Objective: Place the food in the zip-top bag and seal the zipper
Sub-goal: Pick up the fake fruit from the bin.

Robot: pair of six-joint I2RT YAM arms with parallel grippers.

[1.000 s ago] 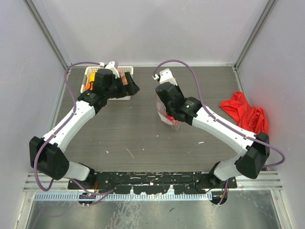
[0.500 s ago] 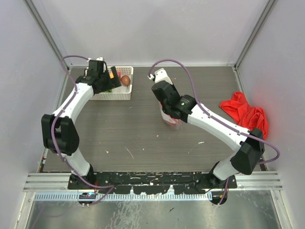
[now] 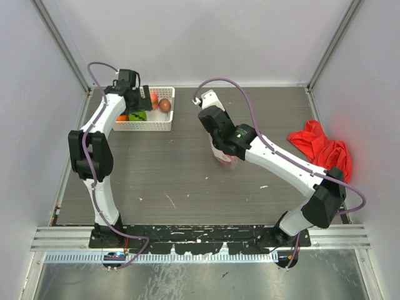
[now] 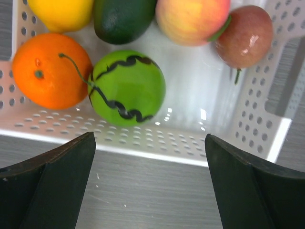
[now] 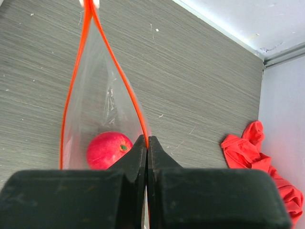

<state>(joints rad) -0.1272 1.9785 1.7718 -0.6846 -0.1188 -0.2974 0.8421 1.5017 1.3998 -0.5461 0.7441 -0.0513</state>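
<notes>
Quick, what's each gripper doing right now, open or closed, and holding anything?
Left gripper: open, empty, over the basket.
Right gripper: closed, pinching the zip-top bag at its orange-red edge.

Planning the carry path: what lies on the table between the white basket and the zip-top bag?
Nothing: in the top view, the table between the basket and the zip-top bag is bare wood grain.

Bright, even light with soft shadows; small glare specks on the white basket [image 4: 200, 95]; wrist-view foregrounds slightly blurred.
</notes>
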